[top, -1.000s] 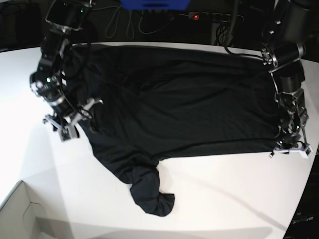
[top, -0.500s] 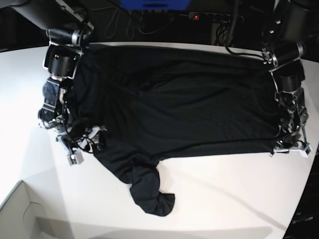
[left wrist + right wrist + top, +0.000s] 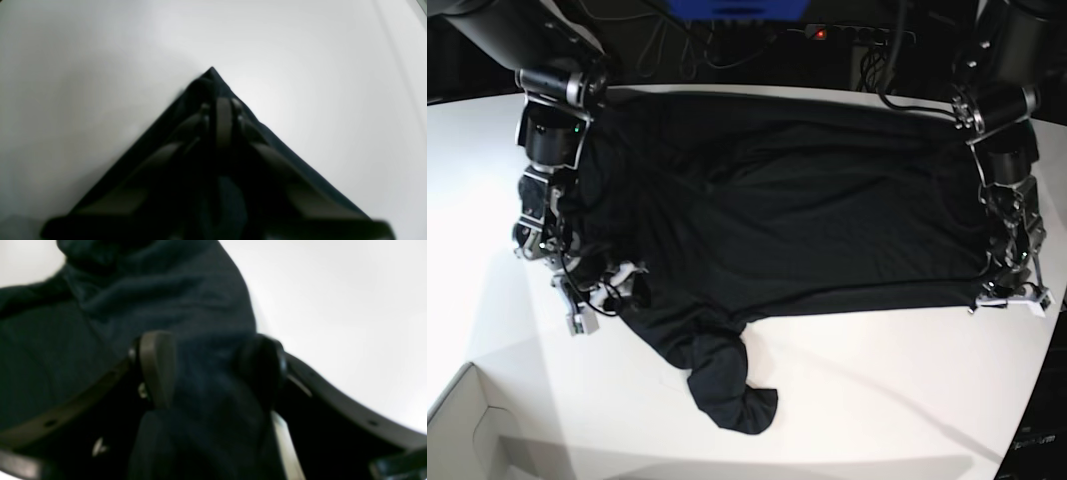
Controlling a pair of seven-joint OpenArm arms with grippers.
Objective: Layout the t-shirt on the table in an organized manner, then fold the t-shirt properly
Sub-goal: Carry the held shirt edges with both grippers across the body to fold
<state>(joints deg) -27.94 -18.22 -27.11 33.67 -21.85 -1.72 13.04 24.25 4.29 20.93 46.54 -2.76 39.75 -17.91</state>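
Your t-shirt (image 3: 797,200) lies mid-frame on the table (image 3: 897,400); your left gripper (image 3: 1007,292) pinches its lower-right corner, your right gripper (image 3: 602,295) spread wide over the fabric at left.

At the lower left corner of your base view sits the pale cardboard box corner (image 3: 467,425), its open flap edge angled inward. Along the dark far edge you can see a black power strip with a small red light (image 3: 847,34), a blue rectangular object (image 3: 737,8) cut off by the top of the frame, and loose black cables (image 3: 677,45) trailing beside it.
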